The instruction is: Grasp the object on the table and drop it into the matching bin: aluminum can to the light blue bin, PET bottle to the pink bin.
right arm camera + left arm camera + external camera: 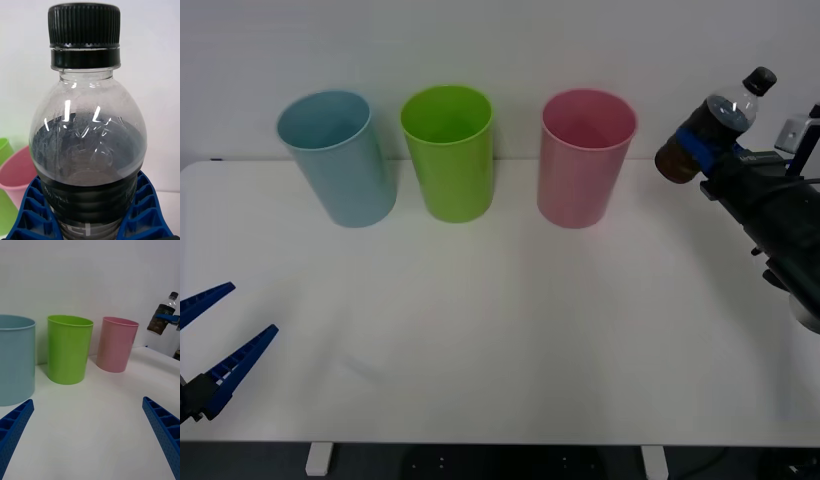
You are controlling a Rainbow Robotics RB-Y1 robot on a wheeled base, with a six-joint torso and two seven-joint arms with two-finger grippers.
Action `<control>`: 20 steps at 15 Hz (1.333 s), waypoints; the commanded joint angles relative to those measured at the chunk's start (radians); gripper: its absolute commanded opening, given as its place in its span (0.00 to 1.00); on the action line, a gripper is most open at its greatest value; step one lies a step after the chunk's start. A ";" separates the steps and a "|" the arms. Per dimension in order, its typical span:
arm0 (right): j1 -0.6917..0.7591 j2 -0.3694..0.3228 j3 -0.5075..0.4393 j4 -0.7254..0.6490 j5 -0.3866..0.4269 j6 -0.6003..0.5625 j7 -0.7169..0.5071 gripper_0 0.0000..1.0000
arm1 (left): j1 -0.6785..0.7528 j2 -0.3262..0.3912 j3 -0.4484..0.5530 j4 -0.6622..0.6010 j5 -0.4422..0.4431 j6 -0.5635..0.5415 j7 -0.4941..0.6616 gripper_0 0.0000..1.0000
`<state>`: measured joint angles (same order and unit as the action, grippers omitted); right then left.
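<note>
Up at the far right, above the counter [500, 380], my right tool [700, 150] is clamped around the PET bottle [708, 132], holding it tilted in the air, just right of the pink bin [585, 160] and, as far as I can judge, not over its rim. Light blue bin [338, 158] and green bin [448, 152] stand in line beside the pink. My left tool [220, 345] hangs spread wide at the near left edge, holding nothing.
</note>
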<state>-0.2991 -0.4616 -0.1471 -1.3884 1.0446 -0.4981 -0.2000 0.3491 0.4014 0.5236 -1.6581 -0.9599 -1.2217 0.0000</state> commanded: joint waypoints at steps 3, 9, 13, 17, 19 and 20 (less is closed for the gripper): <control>-0.017 -0.031 0.001 -0.109 0.031 0.003 -0.119 0.00 | 0.000 0.000 0.000 0.000 0.000 0.000 0.000 1.00; -0.123 -0.038 0.044 -0.107 0.100 0.003 -0.145 0.00 | 0.000 0.000 0.000 0.000 0.000 0.000 0.000 1.00; -0.213 -0.038 0.103 -0.038 0.147 0.004 -0.144 0.00 | 0.000 0.000 0.000 0.000 0.000 0.000 0.000 1.00; -0.324 -0.008 0.139 0.085 0.227 0.004 -0.127 0.00 | 0.000 0.000 0.000 0.000 0.000 0.000 0.000 1.00; -0.367 0.020 0.139 0.138 0.275 0.004 -0.125 0.00 | 0.000 0.000 0.000 0.000 0.000 0.000 0.000 1.00; -0.396 0.037 0.141 0.178 0.295 0.004 -0.121 0.00 | 0.000 0.000 0.000 0.000 0.000 0.000 0.000 1.00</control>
<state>-0.6742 -0.4372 -0.0072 -1.2392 1.3240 -0.4941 -0.3237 0.3491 0.4014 0.5236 -1.6581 -0.9599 -1.2217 0.0000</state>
